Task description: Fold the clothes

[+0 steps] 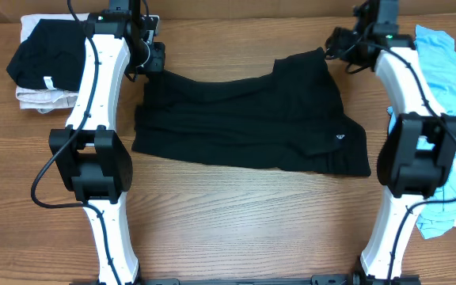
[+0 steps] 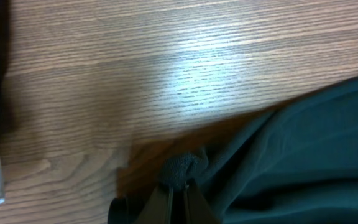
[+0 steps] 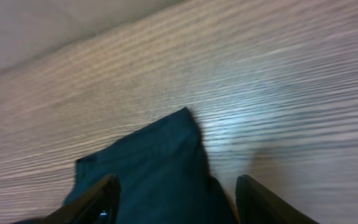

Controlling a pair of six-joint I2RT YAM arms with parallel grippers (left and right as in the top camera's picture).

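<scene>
black t-shirt (image 1: 244, 119): rumpled flat between the two grippers.
left gripper (image 2: 178, 186): pinched tight on its far left corner.
right gripper (image 3: 176, 193): jaws apart over the far right corner, nothing held.
step: likely taking both far corners; next the right one must close on the cloth.
around: folded pile (image 1: 42, 67) far left, light-blue shirt (image 1: 450, 95) far right; neither blocks.

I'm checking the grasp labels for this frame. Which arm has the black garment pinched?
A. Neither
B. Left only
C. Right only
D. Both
B: in the left wrist view the left jaws are shut on a bunched corner of the black garment, while the right jaws stand wide open over another corner, gripping nothing.
</scene>
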